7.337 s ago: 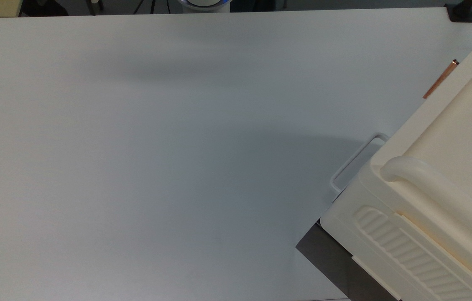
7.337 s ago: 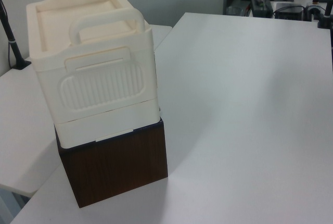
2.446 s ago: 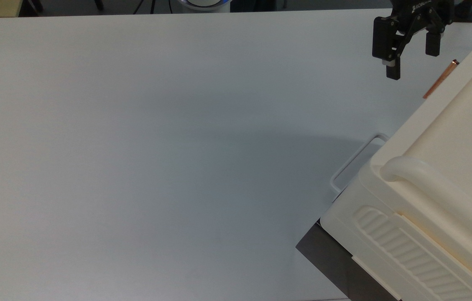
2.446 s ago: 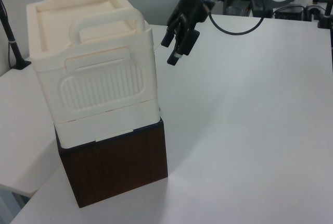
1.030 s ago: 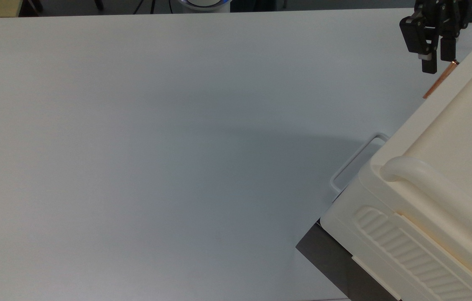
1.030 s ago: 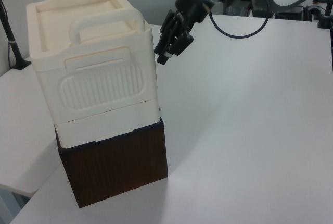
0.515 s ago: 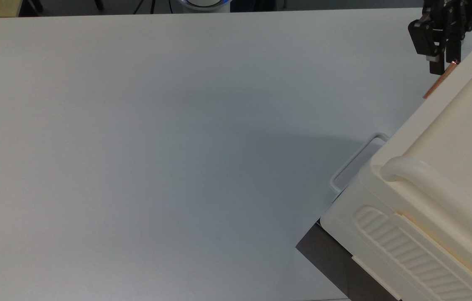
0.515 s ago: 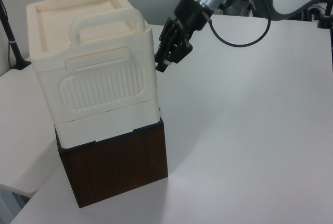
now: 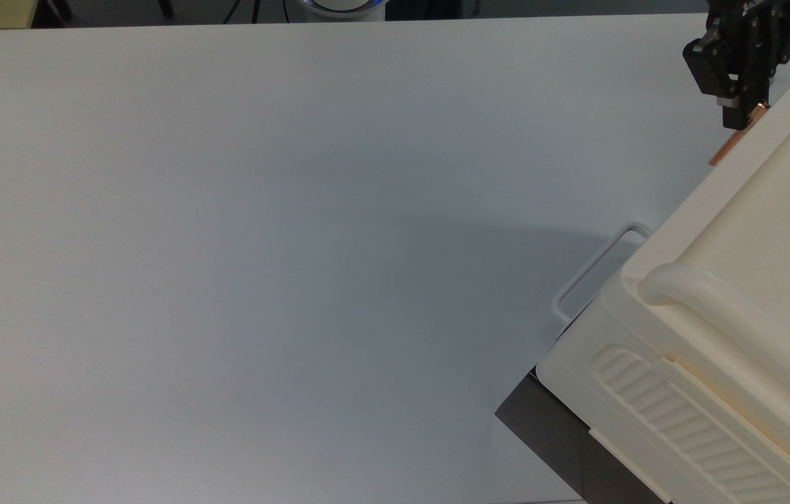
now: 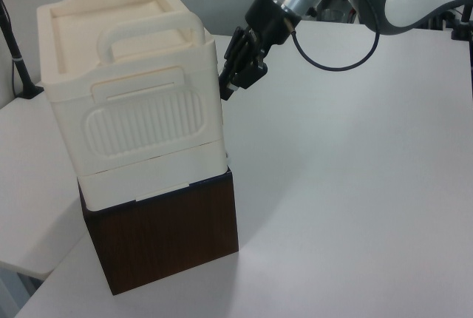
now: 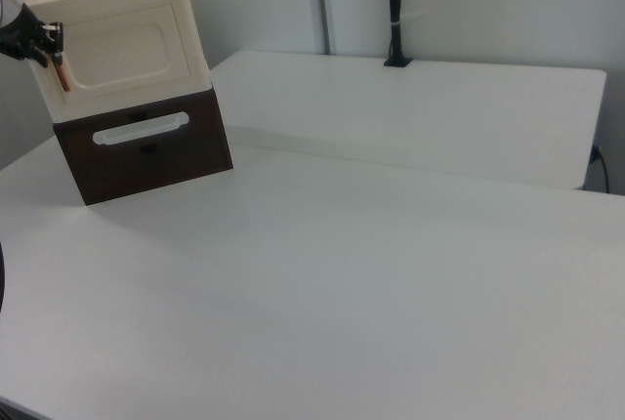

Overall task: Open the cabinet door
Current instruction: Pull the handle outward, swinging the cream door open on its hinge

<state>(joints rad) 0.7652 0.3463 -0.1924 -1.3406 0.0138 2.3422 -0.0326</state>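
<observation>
Table (image 9: 262, 245): wide, white and plain, with a second white table behind the cabinet (image 11: 127, 68) in the right view.
Cabinet: cream box on a dark wooden base (image 10: 166, 240).
Cabinet door (image 11: 125, 49): shut, flat on the cabinet's front, upright.
Handle (image 9: 730, 145): slim copper bar, standing up the door's edge (right view's left).
My gripper (image 9: 742, 112): fingers narrowed on the handle's top end.

No text, label, brand, number or sign can be read anywhere in these views; the small pale marking on top of the black tool (image 9: 742, 110) in the top view is too tiny to make out.
</observation>
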